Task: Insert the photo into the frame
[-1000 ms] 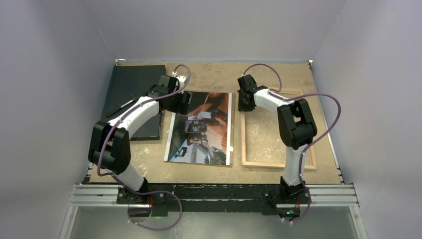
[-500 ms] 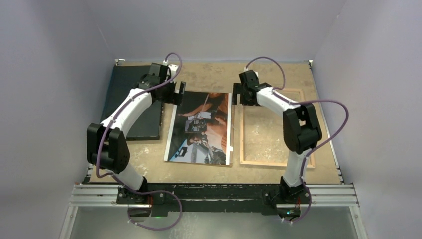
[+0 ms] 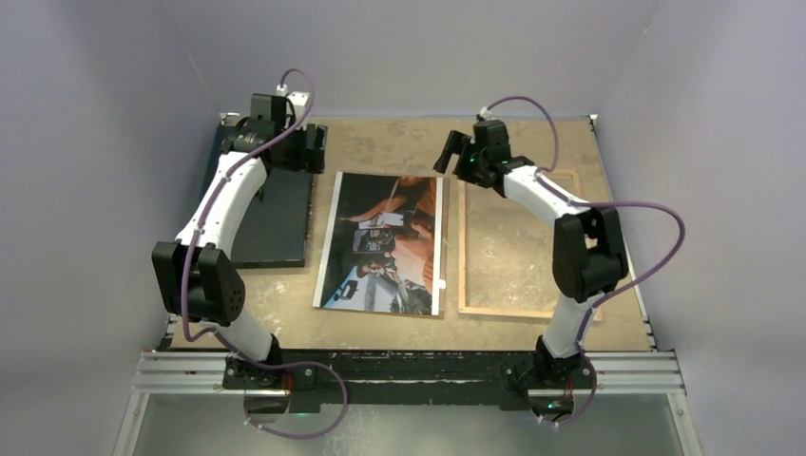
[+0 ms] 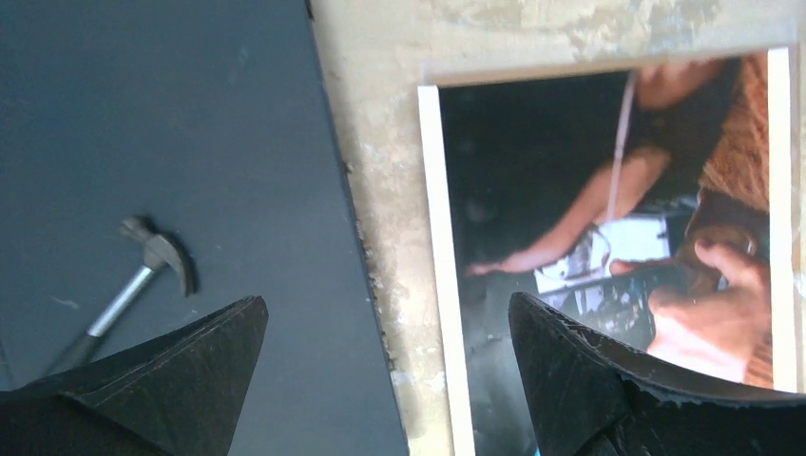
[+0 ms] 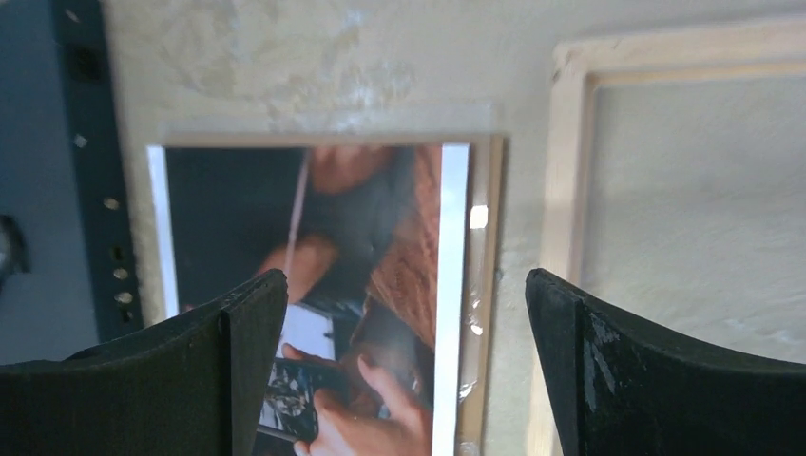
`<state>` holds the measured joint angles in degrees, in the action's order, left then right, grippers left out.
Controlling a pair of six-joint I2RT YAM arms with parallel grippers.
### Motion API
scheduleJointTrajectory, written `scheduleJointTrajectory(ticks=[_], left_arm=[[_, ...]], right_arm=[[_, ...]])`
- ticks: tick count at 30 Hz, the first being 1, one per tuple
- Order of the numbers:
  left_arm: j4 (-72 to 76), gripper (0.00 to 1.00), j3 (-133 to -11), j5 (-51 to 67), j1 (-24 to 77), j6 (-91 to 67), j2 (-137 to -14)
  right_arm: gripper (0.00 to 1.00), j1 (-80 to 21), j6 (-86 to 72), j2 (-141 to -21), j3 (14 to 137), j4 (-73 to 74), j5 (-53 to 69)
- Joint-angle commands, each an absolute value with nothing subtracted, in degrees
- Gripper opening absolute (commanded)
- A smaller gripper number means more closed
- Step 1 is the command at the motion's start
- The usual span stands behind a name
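The photo (image 3: 385,242) lies picture-side up in the middle of the table, dark and reddish-brown with a thin white border. To its right lies the frame (image 3: 463,256), showing light wooden rails with bare table inside. My left gripper (image 3: 314,147) hovers open above the photo's far left corner. In the left wrist view its fingers (image 4: 385,313) straddle the gap between the black board (image 4: 171,142) and the photo (image 4: 608,237). My right gripper (image 3: 451,152) hangs open over the photo's far right corner. Nothing sits between its fingers (image 5: 404,280), below which are the photo (image 5: 314,247) and the frame's rail (image 5: 566,161).
A flat black board (image 3: 257,199) lies at the left with a small hammer (image 4: 143,285) on it. A tan, shiny strip (image 5: 489,285) of something under the photo shows along its right edge. Grey walls close in the table on three sides.
Both grippers have lifted, and the right one has opened and come away from the frame's left rail. The left arm has swung left toward the black board. The right arm has pulled up and back. The photo has not moved.
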<state>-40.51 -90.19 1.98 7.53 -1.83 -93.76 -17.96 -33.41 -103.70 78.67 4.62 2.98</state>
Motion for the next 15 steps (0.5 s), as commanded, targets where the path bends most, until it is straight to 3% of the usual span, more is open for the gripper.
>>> scheduleJointTrajectory(ticks=[1, 7, 15], left_arm=[[-42.63, 0.95, -85.93, 7.82, 7.69, -0.27, -95.44], [-41.28, 0.87, -80.47, 11.15, 7.66, 0.87, -99.52], [-37.59, 0.85, -78.84, 13.78, 9.18, 0.42, -104.44]], right_arm=[[0.94, -25.16, -34.23, -104.74, 81.45, 7.36, -2.81], [0.91, -28.99, -36.82, -105.04, 79.77, 10.1, -9.67], [0.93, -30.06, -40.23, -103.85, 73.07, 10.11, -13.25]])
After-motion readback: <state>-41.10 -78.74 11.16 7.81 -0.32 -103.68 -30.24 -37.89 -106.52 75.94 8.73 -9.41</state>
